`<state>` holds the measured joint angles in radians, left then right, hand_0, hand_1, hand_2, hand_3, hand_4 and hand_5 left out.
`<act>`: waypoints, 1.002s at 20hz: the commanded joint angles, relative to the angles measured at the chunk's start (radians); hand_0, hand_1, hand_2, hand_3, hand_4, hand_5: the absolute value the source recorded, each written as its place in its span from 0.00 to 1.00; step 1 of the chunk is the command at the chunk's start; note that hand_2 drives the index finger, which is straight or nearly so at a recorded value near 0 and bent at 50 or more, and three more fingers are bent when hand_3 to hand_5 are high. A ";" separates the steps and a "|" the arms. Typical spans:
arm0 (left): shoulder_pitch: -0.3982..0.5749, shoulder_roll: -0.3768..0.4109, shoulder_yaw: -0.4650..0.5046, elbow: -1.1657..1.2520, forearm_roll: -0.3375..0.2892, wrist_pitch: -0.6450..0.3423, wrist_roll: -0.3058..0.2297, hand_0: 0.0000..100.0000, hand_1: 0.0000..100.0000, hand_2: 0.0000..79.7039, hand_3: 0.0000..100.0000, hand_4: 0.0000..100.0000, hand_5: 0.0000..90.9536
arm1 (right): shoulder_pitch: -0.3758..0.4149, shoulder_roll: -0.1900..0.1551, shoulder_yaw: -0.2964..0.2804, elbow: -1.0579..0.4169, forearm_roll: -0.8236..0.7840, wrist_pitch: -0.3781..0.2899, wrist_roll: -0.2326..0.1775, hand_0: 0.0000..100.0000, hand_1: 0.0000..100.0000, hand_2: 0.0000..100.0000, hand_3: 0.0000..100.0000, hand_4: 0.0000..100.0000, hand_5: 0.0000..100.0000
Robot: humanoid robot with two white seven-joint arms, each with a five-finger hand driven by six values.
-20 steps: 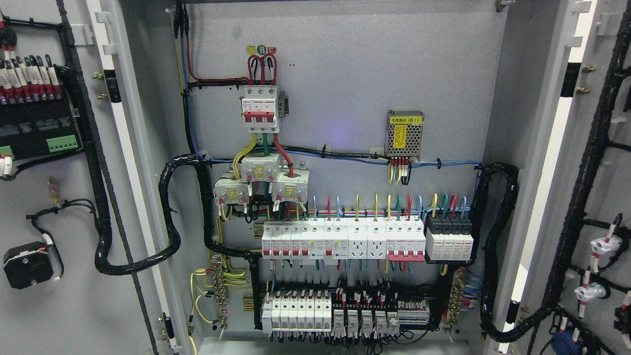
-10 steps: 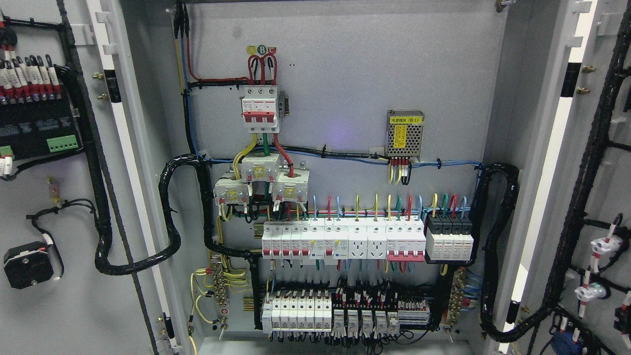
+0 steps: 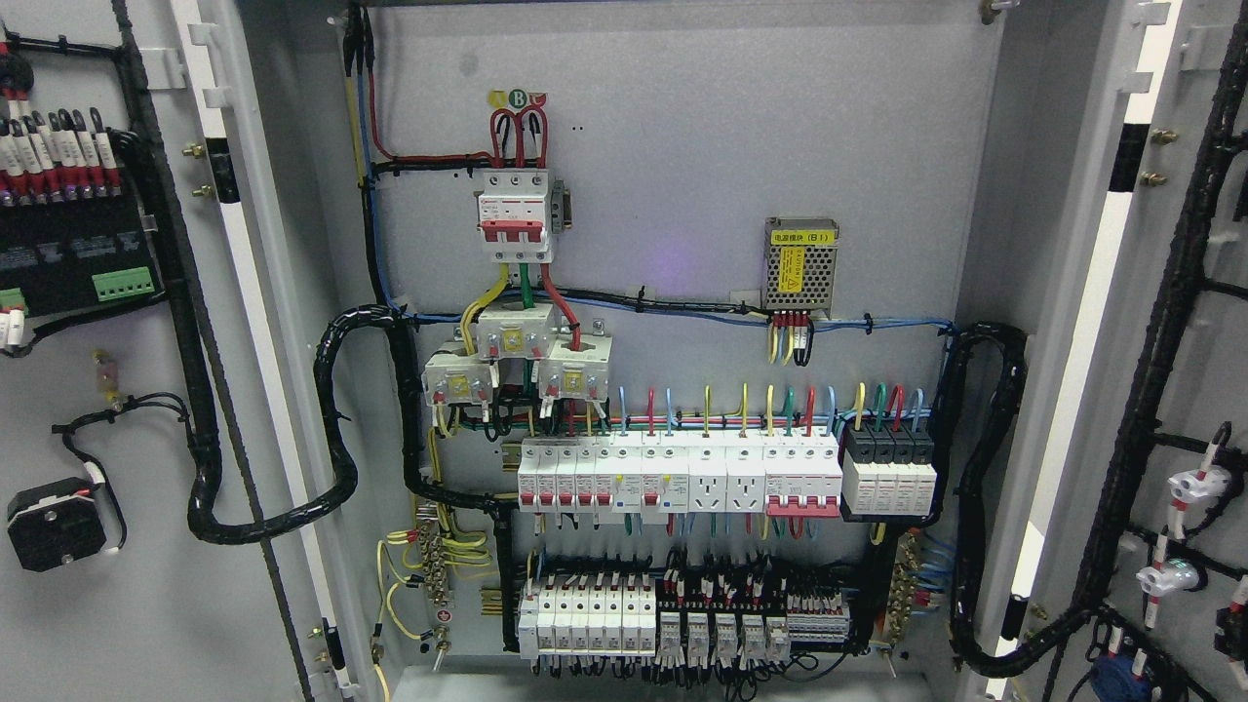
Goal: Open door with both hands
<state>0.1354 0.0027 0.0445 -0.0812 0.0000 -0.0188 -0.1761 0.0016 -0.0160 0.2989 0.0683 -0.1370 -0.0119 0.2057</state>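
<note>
Both grey cabinet doors stand swung wide open. The left door (image 3: 117, 604) fills the picture's left edge, its inner face carrying a black terminal block and a black wire loom. The right door (image 3: 1204, 370) fills the right edge, with black cables and white lamp holders on it. Between them the cabinet's back panel (image 3: 682, 146) is fully exposed. Neither hand nor any arm shows in the head view.
On the back panel sit a red-and-white main breaker (image 3: 514, 216), a small power supply (image 3: 801, 258), a row of white breakers (image 3: 673, 478) and a lower row of relays (image 3: 682, 624). Thick black looms (image 3: 336, 419) run from each door into the cabinet.
</note>
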 commanded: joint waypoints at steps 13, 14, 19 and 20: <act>0.000 -0.035 0.002 0.014 -0.018 -0.020 -0.003 0.00 0.00 0.00 0.00 0.00 0.00 | 0.048 0.021 0.000 0.015 0.008 -0.007 0.000 0.38 0.00 0.00 0.00 0.00 0.00; 0.000 -0.035 0.002 0.014 -0.018 -0.020 -0.003 0.00 0.00 0.00 0.00 0.00 0.00 | 0.048 0.021 0.000 0.015 0.008 -0.008 0.000 0.38 0.00 0.00 0.00 0.00 0.00; 0.000 -0.035 0.002 0.014 -0.018 -0.020 -0.003 0.00 0.00 0.00 0.00 0.00 0.00 | 0.051 0.021 0.000 0.015 0.008 -0.013 0.000 0.38 0.00 0.00 0.00 0.00 0.00; 0.000 -0.035 0.002 0.014 -0.020 -0.020 -0.003 0.00 0.00 0.00 0.00 0.00 0.00 | 0.051 0.021 0.000 0.015 0.008 -0.013 0.000 0.38 0.00 0.00 0.00 0.00 0.00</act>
<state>0.1350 0.0004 0.0458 -0.0694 0.0000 -0.0378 -0.1791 0.0485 -0.0025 0.2991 0.0806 -0.1291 -0.0223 0.2055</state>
